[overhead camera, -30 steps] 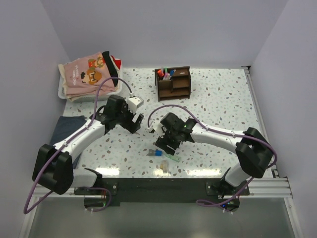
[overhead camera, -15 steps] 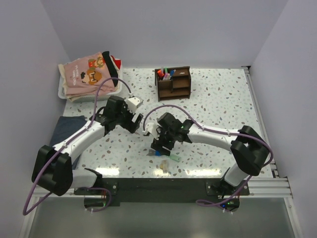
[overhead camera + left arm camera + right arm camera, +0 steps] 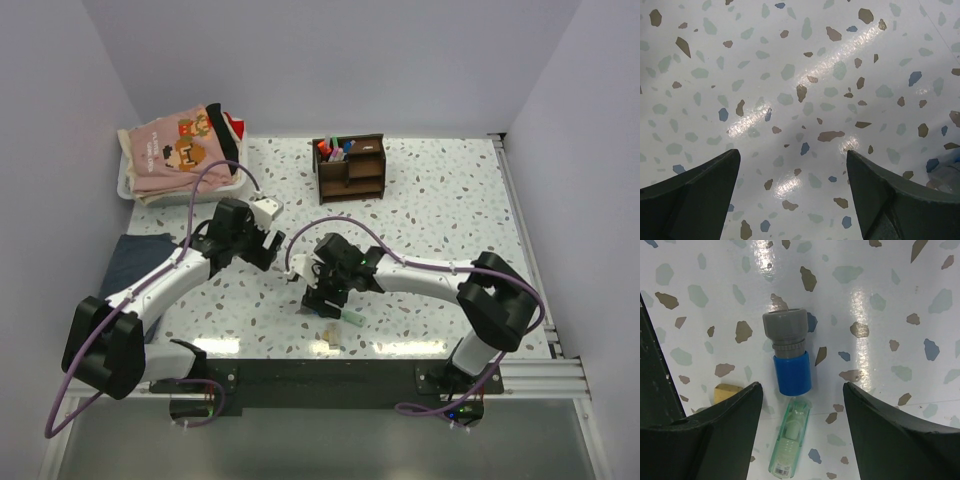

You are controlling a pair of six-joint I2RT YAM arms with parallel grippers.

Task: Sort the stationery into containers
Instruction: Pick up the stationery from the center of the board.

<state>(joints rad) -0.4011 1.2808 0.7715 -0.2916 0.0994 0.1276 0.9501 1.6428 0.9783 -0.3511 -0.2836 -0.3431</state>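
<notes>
White terrazzo tabletop (image 3: 805, 60), glossy and speckled, is seen under the left gripper (image 3: 792, 160), whose two dark wedge-shaped fingers are spread wide with nothing between them. Further right, three small items are counted on the table beneath the right gripper (image 3: 802, 387), likewise spread and grasping nothing. These are one stubby cylinder (image 3: 790, 357) with a ribbed grey end and a smooth blue end, one translucent mint green marker (image 3: 789, 447) just beside the blue end, and one tan block (image 3: 726, 392), partly hidden. One dark brown wooden organizer (image 3: 350, 167) is set at the far side, with pens (image 3: 333, 150) held upright in its left rear compartment.
</notes>
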